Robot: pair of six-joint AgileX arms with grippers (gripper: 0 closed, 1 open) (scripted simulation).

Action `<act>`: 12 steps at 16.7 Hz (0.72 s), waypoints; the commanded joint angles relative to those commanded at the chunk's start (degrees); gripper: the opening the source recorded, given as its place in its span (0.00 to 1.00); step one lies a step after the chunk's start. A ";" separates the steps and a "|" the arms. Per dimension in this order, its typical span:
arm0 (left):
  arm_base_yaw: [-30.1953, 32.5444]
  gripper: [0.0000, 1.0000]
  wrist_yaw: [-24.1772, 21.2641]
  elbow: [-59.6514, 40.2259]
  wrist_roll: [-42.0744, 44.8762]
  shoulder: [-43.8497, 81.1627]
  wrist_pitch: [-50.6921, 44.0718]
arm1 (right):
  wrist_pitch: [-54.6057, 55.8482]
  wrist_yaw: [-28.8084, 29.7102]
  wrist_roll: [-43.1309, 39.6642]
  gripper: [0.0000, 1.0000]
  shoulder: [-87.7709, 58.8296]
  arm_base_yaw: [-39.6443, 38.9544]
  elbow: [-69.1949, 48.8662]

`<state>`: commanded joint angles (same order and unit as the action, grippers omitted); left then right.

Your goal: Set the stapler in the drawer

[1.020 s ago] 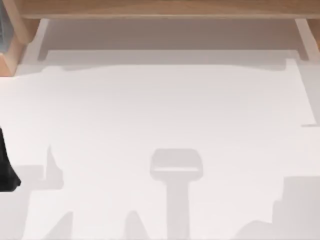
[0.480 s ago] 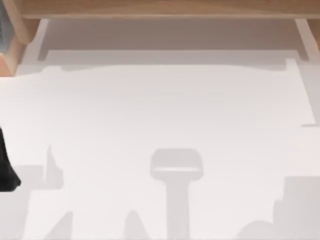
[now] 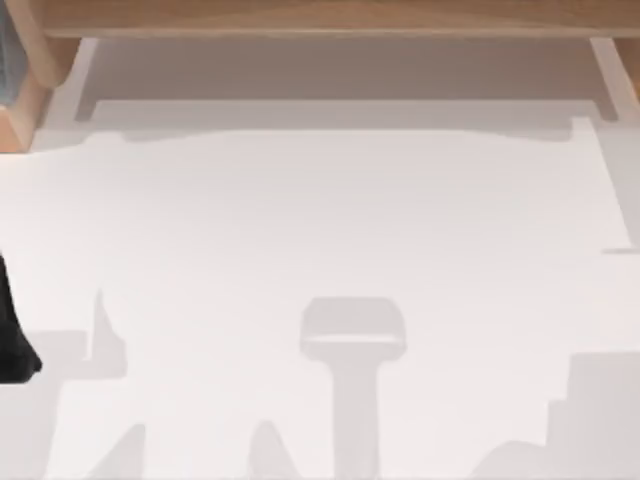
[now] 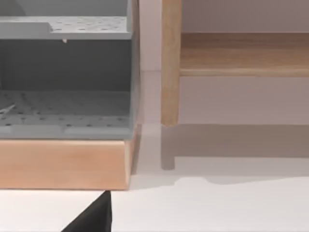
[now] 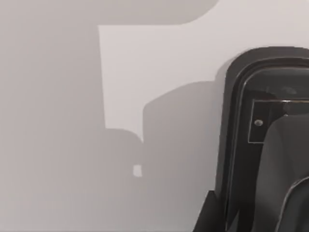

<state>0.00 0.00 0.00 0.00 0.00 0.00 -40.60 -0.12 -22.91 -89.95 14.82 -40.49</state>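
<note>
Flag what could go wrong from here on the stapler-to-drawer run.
1. The grey drawer unit sits above a wooden base and beside a wooden post. A low approach by the left arm, at the table's left edge, could clip either.
2. The black object in the right wrist view may be the stapler, but I cannot tell. A grasp planned on that guess could miss.

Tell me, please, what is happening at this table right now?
Not much handling is under way, as far as these views tell. The left arm sits at the left edge of the white table. Its wrist camera faces a grey perforated cabinet on a wooden base, next to a wooden post. The right wrist view looks onto the table and a black framed object I cannot identify.
</note>
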 joint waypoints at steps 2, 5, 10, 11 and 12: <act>0.00 1.00 0.00 0.00 0.00 0.00 0.00 | 0.00 0.00 0.00 0.00 0.00 0.00 0.00; 0.00 1.00 0.00 0.00 0.00 0.00 0.00 | 0.00 0.00 0.00 0.00 0.00 0.00 0.00; 0.00 1.00 0.00 0.00 0.00 0.00 0.00 | -0.23 0.02 0.03 0.00 0.23 0.01 -0.25; 0.00 1.00 0.00 0.00 0.00 0.00 0.00 | -0.96 0.02 0.01 0.00 0.76 0.02 -0.80; 0.00 1.00 0.00 0.00 0.00 0.00 0.00 | -2.13 0.02 -0.02 0.00 1.35 0.03 -1.42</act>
<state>0.00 0.00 0.00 0.00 0.00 0.00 -42.74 -0.10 -22.92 -88.60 14.85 -41.91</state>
